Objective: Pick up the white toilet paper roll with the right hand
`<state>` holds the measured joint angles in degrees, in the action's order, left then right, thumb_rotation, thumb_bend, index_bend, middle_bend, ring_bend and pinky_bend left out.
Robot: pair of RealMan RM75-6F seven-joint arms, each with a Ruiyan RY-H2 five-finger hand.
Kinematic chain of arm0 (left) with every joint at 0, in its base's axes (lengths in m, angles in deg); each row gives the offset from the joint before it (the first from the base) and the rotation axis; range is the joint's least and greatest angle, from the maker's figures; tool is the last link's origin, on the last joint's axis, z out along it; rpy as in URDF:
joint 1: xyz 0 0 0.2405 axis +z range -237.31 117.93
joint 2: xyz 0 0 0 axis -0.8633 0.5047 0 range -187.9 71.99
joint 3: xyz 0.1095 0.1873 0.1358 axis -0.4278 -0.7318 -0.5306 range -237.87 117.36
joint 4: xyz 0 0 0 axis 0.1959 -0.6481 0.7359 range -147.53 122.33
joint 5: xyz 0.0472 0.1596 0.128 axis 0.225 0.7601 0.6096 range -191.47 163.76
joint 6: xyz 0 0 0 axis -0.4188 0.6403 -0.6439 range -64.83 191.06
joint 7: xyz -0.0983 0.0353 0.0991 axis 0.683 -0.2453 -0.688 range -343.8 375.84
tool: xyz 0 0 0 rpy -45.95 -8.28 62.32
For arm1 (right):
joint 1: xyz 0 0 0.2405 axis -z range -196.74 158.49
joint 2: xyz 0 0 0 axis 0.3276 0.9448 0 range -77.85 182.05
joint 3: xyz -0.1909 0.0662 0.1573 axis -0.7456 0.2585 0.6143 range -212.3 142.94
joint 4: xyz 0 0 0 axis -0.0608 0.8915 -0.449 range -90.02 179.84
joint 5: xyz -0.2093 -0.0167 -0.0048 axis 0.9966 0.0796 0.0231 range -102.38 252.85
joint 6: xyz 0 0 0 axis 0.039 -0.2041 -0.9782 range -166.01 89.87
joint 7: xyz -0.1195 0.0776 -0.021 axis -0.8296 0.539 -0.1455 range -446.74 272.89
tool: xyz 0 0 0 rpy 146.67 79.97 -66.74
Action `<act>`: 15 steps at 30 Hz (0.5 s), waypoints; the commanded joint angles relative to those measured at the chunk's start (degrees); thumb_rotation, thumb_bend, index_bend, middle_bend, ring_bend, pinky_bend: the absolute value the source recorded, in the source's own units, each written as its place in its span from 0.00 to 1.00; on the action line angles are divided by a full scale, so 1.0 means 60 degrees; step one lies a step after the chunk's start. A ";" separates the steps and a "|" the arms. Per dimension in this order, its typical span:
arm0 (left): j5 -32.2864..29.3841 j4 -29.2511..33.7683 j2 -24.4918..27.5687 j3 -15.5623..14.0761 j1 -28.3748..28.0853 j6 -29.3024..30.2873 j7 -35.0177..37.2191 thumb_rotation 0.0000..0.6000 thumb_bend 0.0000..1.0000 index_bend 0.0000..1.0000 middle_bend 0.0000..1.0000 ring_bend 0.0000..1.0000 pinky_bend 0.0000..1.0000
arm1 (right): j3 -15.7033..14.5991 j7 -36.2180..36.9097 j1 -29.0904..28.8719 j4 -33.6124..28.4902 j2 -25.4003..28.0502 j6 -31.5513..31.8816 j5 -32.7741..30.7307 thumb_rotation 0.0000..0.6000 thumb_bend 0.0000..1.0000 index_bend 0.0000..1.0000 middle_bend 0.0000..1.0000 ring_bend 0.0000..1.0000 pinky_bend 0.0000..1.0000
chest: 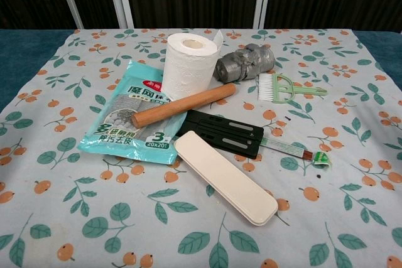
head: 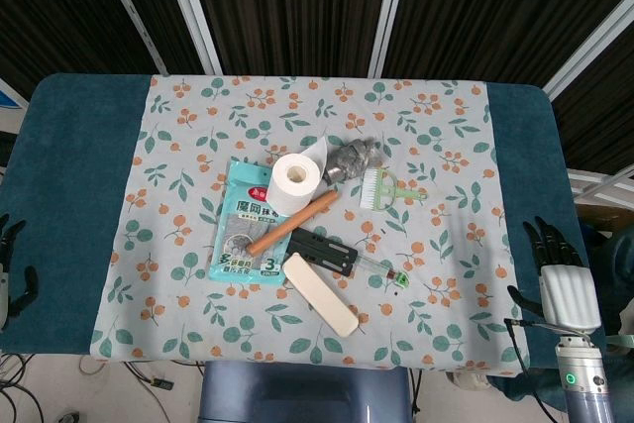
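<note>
We log the toilet paper roll (head: 296, 183) upright near the middle of the desk (head: 79, 195), its base touching a wooden stick (head: 292, 223) that lies across a teal packet (head: 241, 225). The right hand (head: 561, 282) sits at the desk's right edge, well apart from the roll, fingers (head: 543, 242) spread and holding nothing. The left hand (head: 10, 260) shows only at the frame edge, partly open and holding nothing. A floral cloth (head: 436, 146) covers the desk; dark slatted panels (head: 297, 7) stand behind.
</note>
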<state>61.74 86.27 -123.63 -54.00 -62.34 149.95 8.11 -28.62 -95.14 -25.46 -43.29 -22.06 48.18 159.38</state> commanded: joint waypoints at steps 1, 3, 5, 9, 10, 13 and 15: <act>-0.0019 -0.0003 0.0002 0.0008 -0.0013 -0.0026 -0.0009 1.00 0.57 0.11 0.01 0.02 0.00 | -0.0016 -0.0022 -0.0013 -0.0001 -0.0014 -0.0039 0.0000 1.00 0.22 0.02 0.06 0.10 0.22; -0.0018 -0.0004 0.0002 0.0001 -0.0017 -0.0037 -0.0028 1.00 0.57 0.11 0.01 0.02 0.00 | -0.0028 -0.0045 -0.0018 0.0008 -0.0026 -0.0054 0.0007 1.00 0.22 0.02 0.06 0.10 0.22; -0.0007 -0.0001 0.0002 -0.0004 -0.0018 -0.0035 -0.0039 1.00 0.57 0.11 0.01 0.02 0.00 | -0.0036 -0.0059 -0.0024 0.0009 -0.0034 -0.0066 0.0016 1.00 0.22 0.02 0.06 0.10 0.22; 0.0008 0.0005 0.0002 -0.0012 -0.0010 -0.0021 -0.0047 1.00 0.57 0.11 0.01 0.02 0.00 | -0.0060 -0.0035 -0.0032 -0.0012 -0.0035 -0.0108 0.0024 1.00 0.22 0.02 0.06 0.10 0.22; 0.0012 0.0004 0.0001 -0.0009 -0.0008 -0.0012 -0.0043 1.00 0.57 0.11 0.01 0.02 0.00 | -0.0070 -0.0011 -0.0038 -0.0025 -0.0030 -0.0128 0.0031 1.00 0.22 0.02 0.06 0.10 0.22; 0.0003 -0.0003 -0.0006 0.0000 -0.0005 -0.0004 -0.0034 1.00 0.57 0.11 0.01 0.02 0.00 | -0.0113 0.0130 -0.0058 -0.0101 0.0006 -0.0204 0.0075 1.00 0.22 0.02 0.06 0.10 0.22; -0.0006 -0.0003 -0.0005 -0.0001 -0.0008 -0.0018 -0.0035 1.00 0.57 0.10 0.01 0.02 0.00 | -0.0158 0.0213 -0.0068 -0.0151 0.0051 -0.0273 0.0101 1.00 0.22 0.02 0.06 0.10 0.22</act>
<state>61.71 86.24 -123.67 -54.01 -62.38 149.84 7.90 -29.47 -93.96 -25.83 -44.10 -21.84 46.64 159.91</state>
